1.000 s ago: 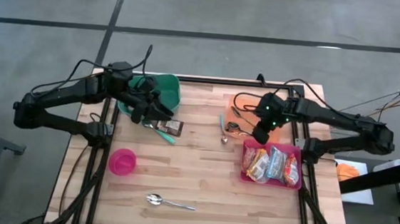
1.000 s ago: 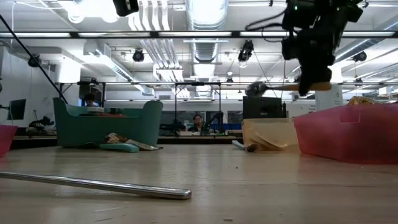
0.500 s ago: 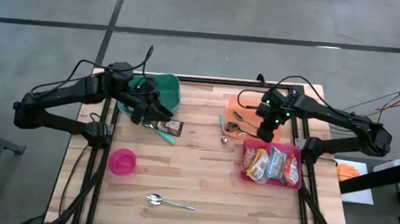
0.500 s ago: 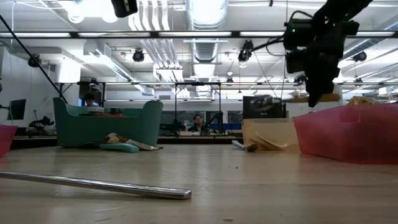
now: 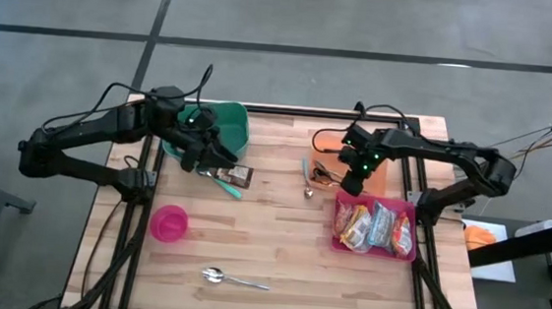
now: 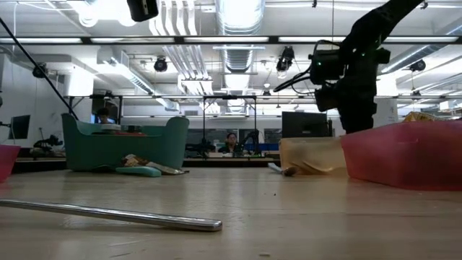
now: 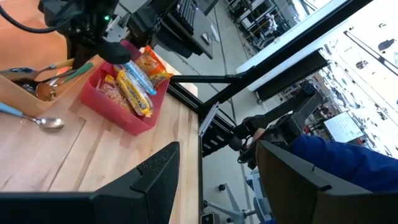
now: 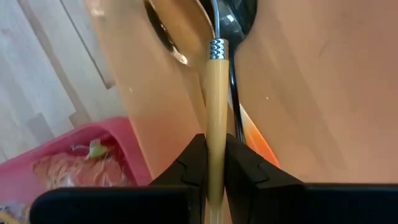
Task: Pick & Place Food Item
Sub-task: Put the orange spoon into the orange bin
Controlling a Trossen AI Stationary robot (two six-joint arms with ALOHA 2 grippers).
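Several snack packets (image 5: pixel 376 227) lie in a red bin (image 5: pixel 405 206) at the table's right. A dark snack wrapper (image 5: pixel 238 176) lies on the wood beside the green bin (image 5: pixel 234 122). My right gripper (image 8: pixel 216 168) stands over the orange tray (image 5: pixel 329 139), just beyond the red bin, shut on a tan-handled spoon (image 8: pixel 214 106). My left gripper (image 7: pixel 214 162) hovers open by the green bin, above the wrapper, with nothing between its fingers. My right gripper pinches the spoon's tan handle (image 8: pixel 215 146) between its two fingers, which come from above, pointing steeply down and crossing the handle. The spoon's bowl (image 8: pixel 177 28) is down in the orange tray beside a dark spoon; whether it rests there, I cannot tell.
A pink cup (image 5: pixel 169 222) stands at the near left and a metal spoon (image 5: pixel 232 278) lies near the front edge. A teal-handled spoon (image 5: pixel 309 172) lies left of the orange tray. Bare wood stretches across the middle of the table.
My right gripper has come down toward the orange tray with the spoon and tipped to point more steeply down. The spoon, held level and high a second ago, now has its bowl low in the tray.
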